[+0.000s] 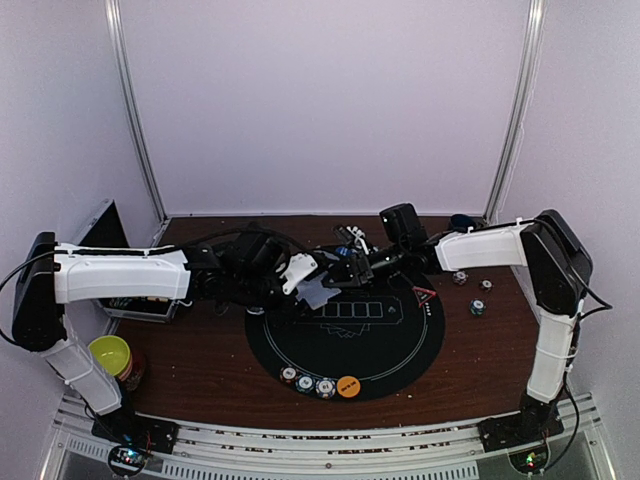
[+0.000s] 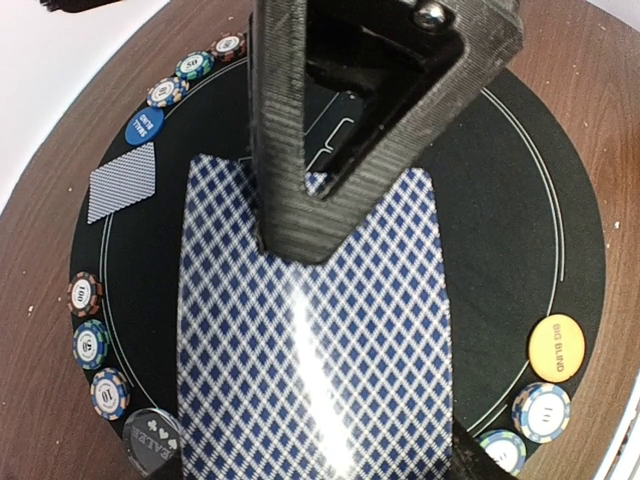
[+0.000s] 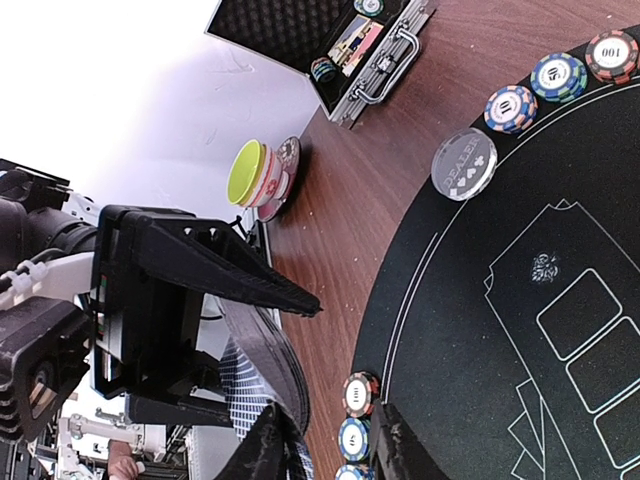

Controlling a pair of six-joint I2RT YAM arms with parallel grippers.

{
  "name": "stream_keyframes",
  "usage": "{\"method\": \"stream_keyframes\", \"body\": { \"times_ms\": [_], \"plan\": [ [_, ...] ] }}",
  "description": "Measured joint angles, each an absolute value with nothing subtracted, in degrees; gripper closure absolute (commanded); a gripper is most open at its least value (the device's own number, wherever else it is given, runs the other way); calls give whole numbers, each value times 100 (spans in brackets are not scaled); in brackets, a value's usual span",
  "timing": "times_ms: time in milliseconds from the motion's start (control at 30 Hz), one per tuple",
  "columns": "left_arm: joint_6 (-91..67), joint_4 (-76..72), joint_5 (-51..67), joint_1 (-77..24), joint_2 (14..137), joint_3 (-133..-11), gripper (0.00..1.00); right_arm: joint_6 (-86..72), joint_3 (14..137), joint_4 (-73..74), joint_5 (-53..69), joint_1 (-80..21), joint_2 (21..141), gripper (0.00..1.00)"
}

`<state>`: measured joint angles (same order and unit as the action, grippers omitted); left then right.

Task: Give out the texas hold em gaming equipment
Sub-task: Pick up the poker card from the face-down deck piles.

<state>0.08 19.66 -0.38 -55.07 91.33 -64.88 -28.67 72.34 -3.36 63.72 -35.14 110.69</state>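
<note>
My left gripper (image 1: 298,282) is shut on a deck of playing cards (image 2: 310,340) with blue-checked backs, held above the black round mat (image 1: 400,345). My right gripper (image 3: 330,452) reaches in from the right. One of its fingers (image 2: 300,150) lies on the deck's top card, and its jaws straddle the bent card edge (image 3: 275,375) with a gap still showing. A single card (image 2: 122,180) lies face down on the mat beside the blue button (image 2: 144,127). Striped chips (image 2: 91,343), the orange button (image 2: 556,347), a clear dealer button (image 3: 465,163) and the red triangle marker (image 1: 424,295) sit round the mat.
An open metal case (image 3: 330,40) stands at the left of the table. The yellow-green bowl (image 1: 110,353) sits near the front left corner. Loose chips (image 1: 478,307) lie on the wood to the right of the mat.
</note>
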Motion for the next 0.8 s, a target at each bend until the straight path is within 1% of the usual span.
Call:
{"method": "stream_keyframes", "body": {
  "times_ms": [67, 167, 200, 400, 567, 800],
  "plan": [
    [8, 1964, -23, -5511, 9133, -6488, 40, -2895, 7234, -338, 6473, -3503, 11069, 76],
    [8, 1957, -16, -5518, 9133, -6488, 40, -3048, 7234, -384, 6716, -3487, 11069, 88],
    [10, 1957, -12, -5520, 9133, -6488, 40, -3072, 7234, -416, 6764, -3487, 11069, 91],
    [14, 1951, -1, -5529, 9133, -6488, 40, -3308, 7234, -499, 7076, -3468, 11069, 100],
    [16, 1951, 10, -5551, 9133, -6488, 40, -3275, 7236, -405, 7179, -3446, 11067, 100],
    [16, 1935, 21, -5561, 9133, -6488, 40, -2797, 7338, 263, 7216, -3197, 10940, 100]
  ]
}}
